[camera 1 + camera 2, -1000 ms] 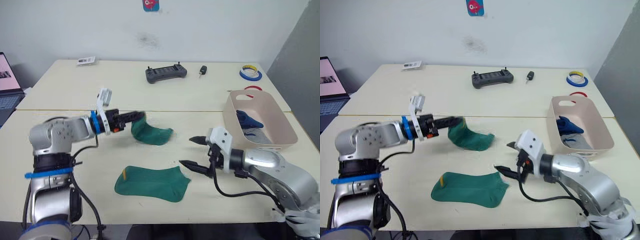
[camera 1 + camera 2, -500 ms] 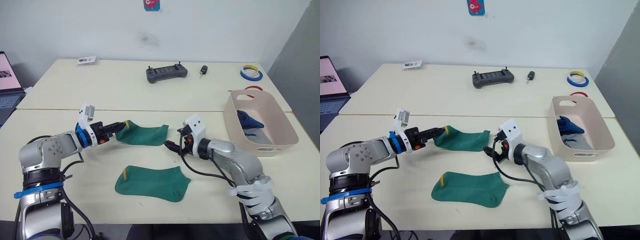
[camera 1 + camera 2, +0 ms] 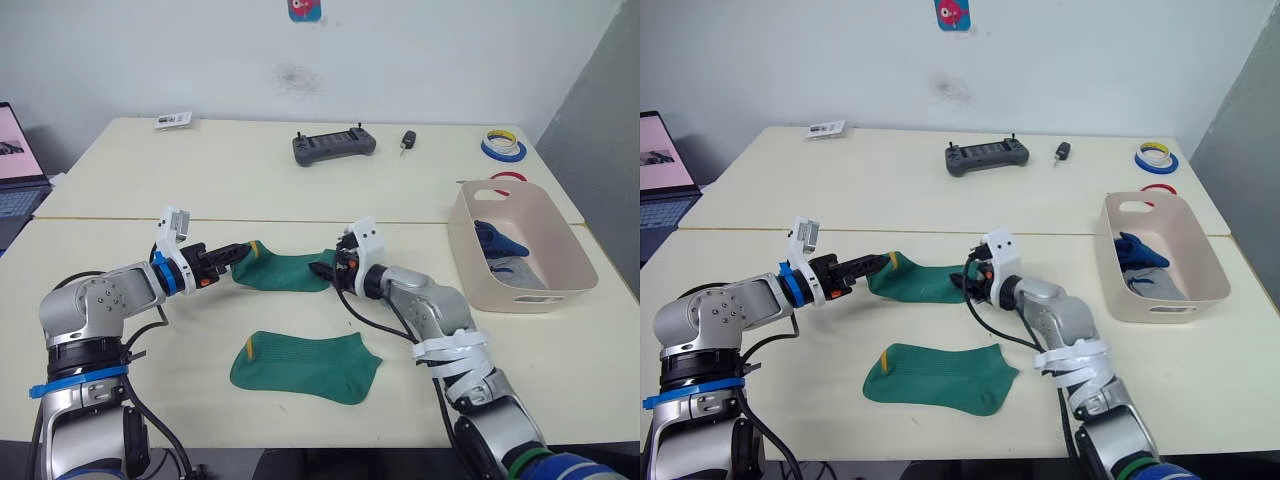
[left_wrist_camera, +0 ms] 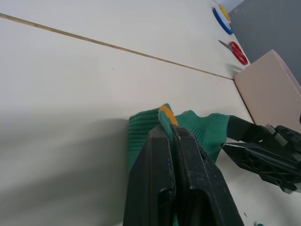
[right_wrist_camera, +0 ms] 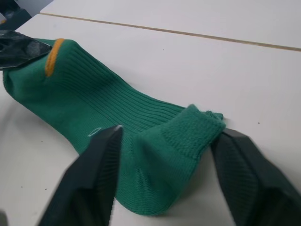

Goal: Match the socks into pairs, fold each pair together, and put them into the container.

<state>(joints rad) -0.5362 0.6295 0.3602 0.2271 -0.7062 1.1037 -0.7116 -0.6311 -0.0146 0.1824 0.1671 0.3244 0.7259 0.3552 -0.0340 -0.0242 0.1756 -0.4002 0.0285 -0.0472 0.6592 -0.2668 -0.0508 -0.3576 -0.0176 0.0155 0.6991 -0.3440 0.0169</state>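
Left gripper (image 3: pixel 237 251) clamped on the toe end of a green sock (image 3: pixel 285 271), right by its yellow mark (image 4: pixel 168 114). Right gripper (image 5: pixel 164 141) spread wide around the cuff end of that same sock, one finger on each side, not yet pinching. Sock slack between the two grippers, its held end off the table (image 3: pixel 250 200). Second green sock (image 3: pixel 305 365) lying flat just nearer the robot than the held sock. Pink container (image 3: pixel 540 215) well off past the right gripper from the held sock, with a blue sock (image 3: pixel 497 238) and a grey sock (image 3: pixel 505 266) inside. Dark controller (image 3: pixel 333 146) farther back on the table beyond the held sock.
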